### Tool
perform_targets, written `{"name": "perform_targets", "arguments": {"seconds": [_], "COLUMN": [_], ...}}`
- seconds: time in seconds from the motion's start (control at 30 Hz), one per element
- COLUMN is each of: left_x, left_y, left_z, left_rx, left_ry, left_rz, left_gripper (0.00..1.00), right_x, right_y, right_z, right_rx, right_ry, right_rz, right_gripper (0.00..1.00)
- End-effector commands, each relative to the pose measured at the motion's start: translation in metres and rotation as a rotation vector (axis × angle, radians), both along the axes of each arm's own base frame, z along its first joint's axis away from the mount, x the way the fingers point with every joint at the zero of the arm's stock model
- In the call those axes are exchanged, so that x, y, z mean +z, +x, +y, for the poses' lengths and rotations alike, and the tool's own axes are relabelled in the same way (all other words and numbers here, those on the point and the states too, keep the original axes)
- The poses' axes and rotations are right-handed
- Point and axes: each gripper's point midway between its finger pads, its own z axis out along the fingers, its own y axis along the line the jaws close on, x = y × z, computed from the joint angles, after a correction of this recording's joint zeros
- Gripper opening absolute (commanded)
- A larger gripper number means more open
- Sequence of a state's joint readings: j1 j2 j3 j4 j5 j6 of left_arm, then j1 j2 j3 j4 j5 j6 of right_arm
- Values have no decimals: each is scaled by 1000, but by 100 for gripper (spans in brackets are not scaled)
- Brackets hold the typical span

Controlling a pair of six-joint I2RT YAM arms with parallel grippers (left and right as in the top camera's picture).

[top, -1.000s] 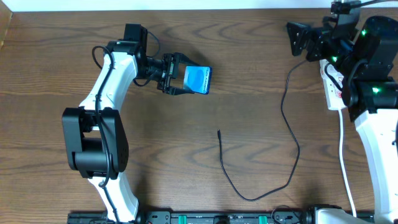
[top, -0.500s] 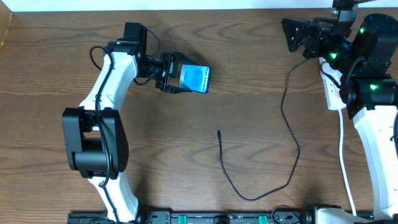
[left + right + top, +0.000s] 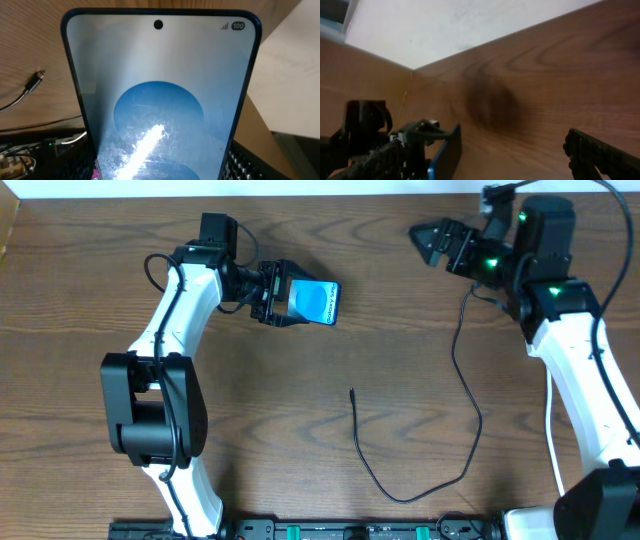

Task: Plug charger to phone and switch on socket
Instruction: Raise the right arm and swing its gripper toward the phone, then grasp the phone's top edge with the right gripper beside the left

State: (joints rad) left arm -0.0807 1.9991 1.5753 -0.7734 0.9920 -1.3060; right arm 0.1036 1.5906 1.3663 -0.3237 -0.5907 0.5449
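L jaws point(image 3: 288, 304) were clamped on one short end of the phone point(image 3: 316, 303), holding it tilted up off the worktop point(image 3: 250, 430) near the back-left. The wrist cam showed the punch-hole end farthest from the grip. R jaws point(image 3: 428, 242) hung over the back of the worktop, apparently holding nothing. They were wide open, with both fingers showing.

Handling, as a judgement: the phone is rigid, slick and glass-faced, so grip it by the edges w/ moderate force and keep the port end free. That may be the very end now in the jaws. The charger point(image 3: 478, 425) is light and limp - best taken just behind the plug tip point(image 3: 351, 391), else it'll flop off aim.

Looks: the phone was slim and dark-rimmed, w/ a bright blue-cyan screen showing glare. The charger was a thin black cable looping across centre-right, its tip lying free mid-worktop, well apart from the phone. The socket wasn't visible - prob. under the R arm.
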Motion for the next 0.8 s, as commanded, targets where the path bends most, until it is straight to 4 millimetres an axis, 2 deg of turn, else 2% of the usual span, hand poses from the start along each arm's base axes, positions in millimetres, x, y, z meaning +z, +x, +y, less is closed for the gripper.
{"name": "perform_targets", "arguments": {"seconds": [0.0, 0.2, 0.4, 0.6, 0.77], "left_x": [13, 13, 14, 10, 8], "left_y": [-2, 3, 2, 1, -2], "left_z": [-5, -20, -28, -32, -39], "left_rx": [25, 15, 5, 1, -7], "left_ry": [25, 42, 40, 70, 90], "left_rz": [-1, -44, -50, -55, -53], "left_gripper": [7, 7, 7, 7, 7], "right_x": [20, -2, -34, -66, -74], "right_y": [-3, -18, -40, -63, -80], "right_z": [19, 38, 59, 84, 106], "right_rx": [69, 138, 209, 333, 404], "right_ry": [11, -32, -69, -126, -168], "right_rz": [-28, 42, 166, 238, 242], "right_gripper": [99, 99, 90, 92, 95]}}
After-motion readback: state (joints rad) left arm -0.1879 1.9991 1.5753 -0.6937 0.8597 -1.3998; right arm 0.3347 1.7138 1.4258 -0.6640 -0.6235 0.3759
